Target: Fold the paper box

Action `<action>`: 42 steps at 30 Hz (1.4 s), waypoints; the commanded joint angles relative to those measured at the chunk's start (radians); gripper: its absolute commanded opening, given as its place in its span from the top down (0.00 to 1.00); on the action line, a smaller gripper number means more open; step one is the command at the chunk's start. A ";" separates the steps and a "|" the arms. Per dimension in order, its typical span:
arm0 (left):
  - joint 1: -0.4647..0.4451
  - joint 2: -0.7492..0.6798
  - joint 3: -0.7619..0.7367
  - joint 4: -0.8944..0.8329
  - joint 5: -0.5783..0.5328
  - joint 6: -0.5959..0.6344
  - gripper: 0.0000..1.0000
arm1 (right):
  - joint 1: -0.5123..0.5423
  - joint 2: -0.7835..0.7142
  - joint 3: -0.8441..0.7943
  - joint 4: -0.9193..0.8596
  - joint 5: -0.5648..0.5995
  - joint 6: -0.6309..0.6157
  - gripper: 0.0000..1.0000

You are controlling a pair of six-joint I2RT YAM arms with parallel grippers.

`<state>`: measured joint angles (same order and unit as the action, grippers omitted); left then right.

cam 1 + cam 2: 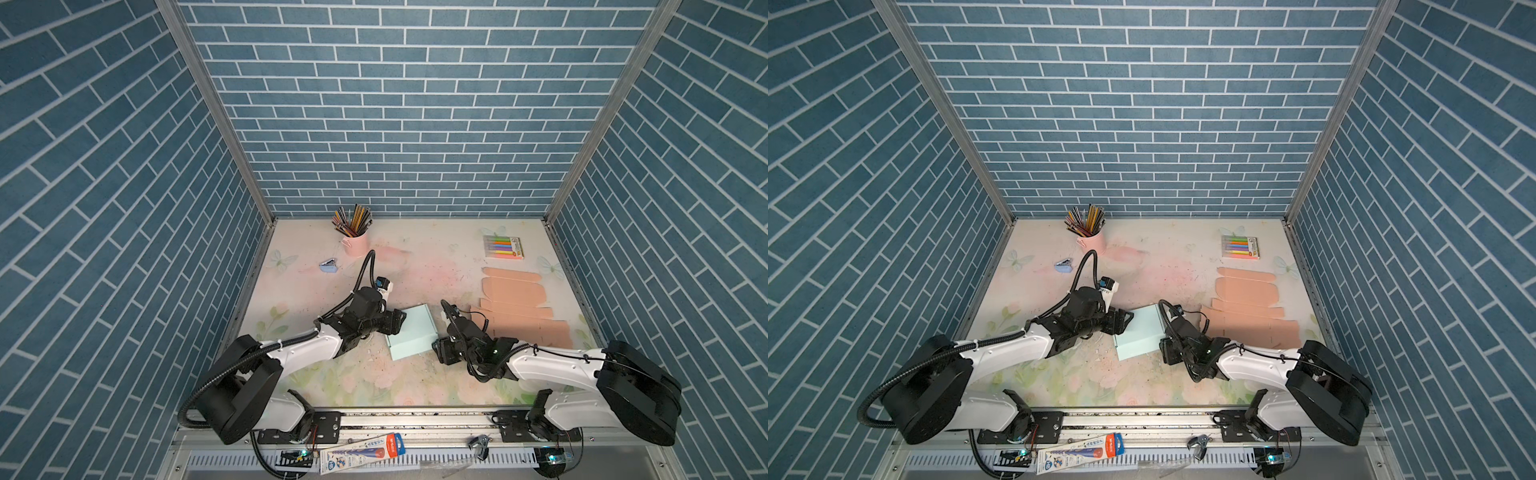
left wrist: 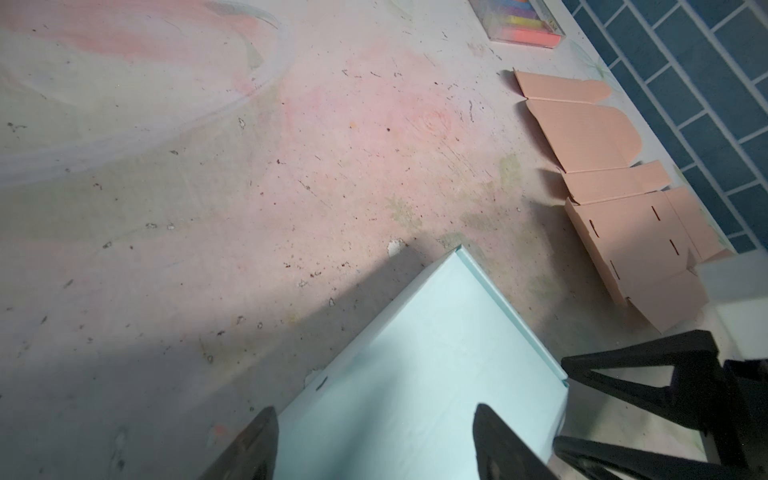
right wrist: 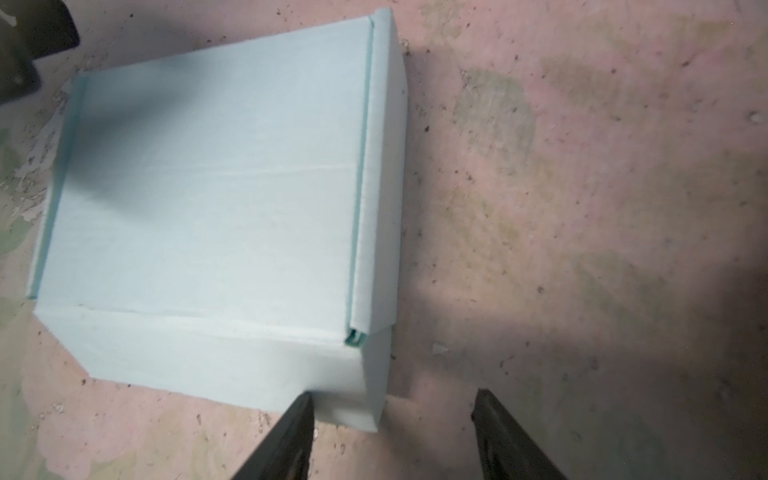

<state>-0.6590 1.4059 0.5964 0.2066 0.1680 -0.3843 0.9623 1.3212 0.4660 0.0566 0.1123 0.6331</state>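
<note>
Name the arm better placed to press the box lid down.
Left, probably: the left gripper is open right over the lid of the box, while the right gripper, also open, sits off a box corner, mostly over the table.

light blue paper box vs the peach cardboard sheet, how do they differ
The light blue paper box is folded and closed; the peach cardboard sheet lies flat, unfolded. In both top views the box sits mid-scene, the sheet to its right. The sheet spreads wider than the box. Both rest on the floral tabletop.
</note>
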 commanded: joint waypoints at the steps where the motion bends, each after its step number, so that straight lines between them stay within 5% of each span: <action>1: 0.012 0.037 0.040 0.017 0.026 0.028 0.25 | -0.022 0.023 -0.001 0.019 -0.022 -0.036 0.37; 17: 0.044 0.100 0.024 0.029 0.084 0.026 0.25 | -0.105 0.155 0.078 0.091 -0.071 -0.112 0.38; 42: 0.044 -0.093 -0.213 0.135 0.204 -0.106 0.27 | -0.070 0.275 0.191 0.061 -0.039 -0.147 0.40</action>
<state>-0.6144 1.3373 0.4042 0.2939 0.3264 -0.4606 0.8730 1.5745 0.6407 0.1471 0.0795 0.4969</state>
